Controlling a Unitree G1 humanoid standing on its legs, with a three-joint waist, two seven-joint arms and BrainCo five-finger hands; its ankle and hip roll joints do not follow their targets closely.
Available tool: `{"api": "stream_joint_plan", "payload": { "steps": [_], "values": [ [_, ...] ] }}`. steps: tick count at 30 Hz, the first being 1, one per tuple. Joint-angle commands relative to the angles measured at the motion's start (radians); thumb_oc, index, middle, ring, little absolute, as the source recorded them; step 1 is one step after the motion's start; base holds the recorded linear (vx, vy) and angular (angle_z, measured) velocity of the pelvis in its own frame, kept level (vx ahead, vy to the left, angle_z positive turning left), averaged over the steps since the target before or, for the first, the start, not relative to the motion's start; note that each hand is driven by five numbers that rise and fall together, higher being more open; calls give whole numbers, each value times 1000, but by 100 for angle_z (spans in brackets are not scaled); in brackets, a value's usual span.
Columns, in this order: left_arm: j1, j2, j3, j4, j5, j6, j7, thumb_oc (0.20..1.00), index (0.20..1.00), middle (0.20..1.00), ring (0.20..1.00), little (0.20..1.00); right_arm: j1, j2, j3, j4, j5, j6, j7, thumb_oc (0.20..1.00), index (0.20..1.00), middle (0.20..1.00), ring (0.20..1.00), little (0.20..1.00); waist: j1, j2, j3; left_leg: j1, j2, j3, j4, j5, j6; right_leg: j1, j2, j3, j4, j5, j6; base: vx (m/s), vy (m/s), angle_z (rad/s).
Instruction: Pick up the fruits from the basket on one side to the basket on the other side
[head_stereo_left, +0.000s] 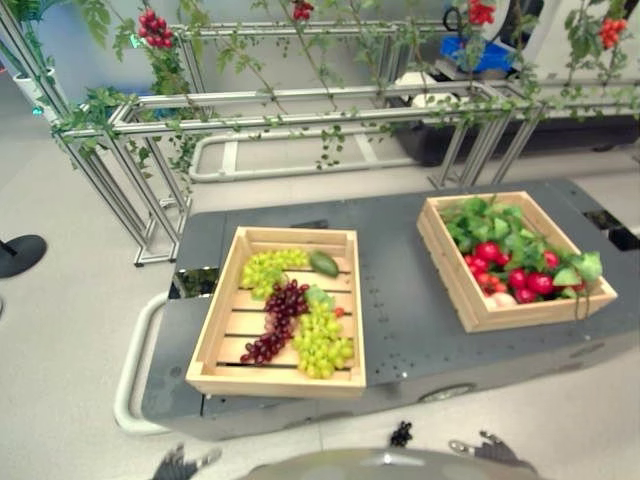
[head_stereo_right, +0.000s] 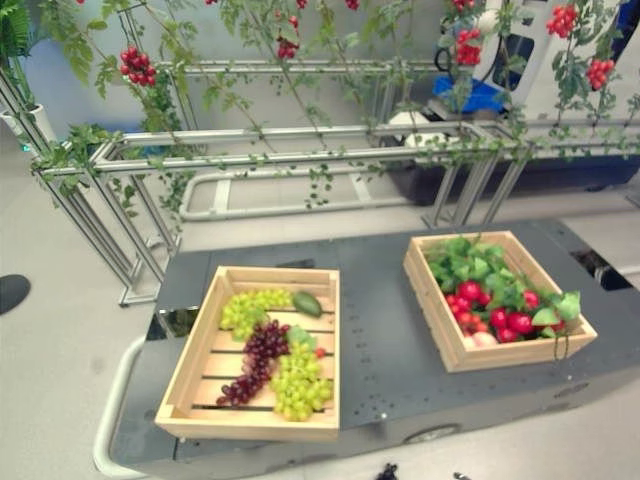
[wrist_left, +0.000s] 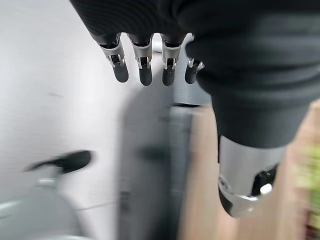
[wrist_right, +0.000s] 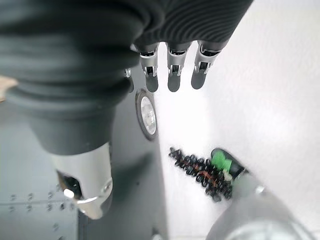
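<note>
A wooden crate (head_stereo_left: 222, 352) on the left of the grey platform holds two bunches of green grapes (head_stereo_left: 322, 340), a dark purple bunch (head_stereo_left: 279, 315) and a green oval fruit (head_stereo_left: 324, 263). On the right, a second wooden crate (head_stereo_left: 497, 311) is filled with red fruits (head_stereo_left: 516, 275) and green leaves. Both hands hang low in front of the platform, away from the crates. My left hand (head_stereo_left: 178, 466) is open, with straight fingers (wrist_left: 142, 67) holding nothing. My right hand (head_stereo_left: 487, 449) is open too, its fingers (wrist_right: 172, 72) straight and nothing in them.
The crates rest on a dark grey platform (head_stereo_left: 400, 300) with a white bumper bar (head_stereo_left: 130, 375) at its left end. Behind it stands a metal frame (head_stereo_left: 300, 110) hung with vines and red berry clusters (head_stereo_left: 154, 28). A black round base (head_stereo_left: 20, 252) lies on the floor at far left.
</note>
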Motion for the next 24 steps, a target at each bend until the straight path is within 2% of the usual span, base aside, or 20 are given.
{"api": "stream_joint_plan", "payload": {
  "steps": [1,2,4,10,18,24],
  "values": [
    [91,49,17,-180,-71,-8,-83,1000,1000,1000,1000,1000,-56,-29,-30,25,-26,4,10,1000,1000,1000,1000,1000,-10,6,-31,-35,-21,10,0,0,10,-48,-12,-13,18,42,-26,-12,7,-4],
    [156,60,47,-311,-72,-3,-120,1000,1000,1000,1000,1000,-47,-33,-42,21,-32,7,23,1000,1000,1000,1000,1000,-5,9,-27,-36,-21,9,0,1,10,-48,-13,-14,17,43,-26,-8,2,-4],
    [211,68,94,-423,-90,10,-149,1000,1000,1000,1000,1000,-43,-32,-48,22,-33,10,33,1000,1000,1000,1000,1000,0,8,-26,-35,-20,9,0,0,10,-47,-16,-14,17,45,-26,0,0,0],
    [235,76,215,-566,-46,8,-137,1000,1000,1000,1000,1000,-42,-14,-48,18,-25,13,58,1000,1000,1000,1000,1000,15,-3,-25,-33,-15,6,1,-3,9,-41,-22,-23,19,44,-26,0,0,0],
    [129,71,241,-451,-2,1,-69,1000,1000,1000,1000,1000,-39,-8,-33,3,-30,11,70,1000,1000,1000,1000,1000,9,-11,-22,-32,-14,11,2,-5,7,-41,-28,-28,24,41,-26,0,0,0],
    [-75,132,217,-161,34,16,39,1000,1000,1000,1000,1000,-46,1,4,1,-55,11,64,1000,1000,1000,1000,1000,-15,-13,-23,-30,-18,24,3,-8,5,-49,-31,-20,30,41,-21,42,11,-1]
  ]
}}
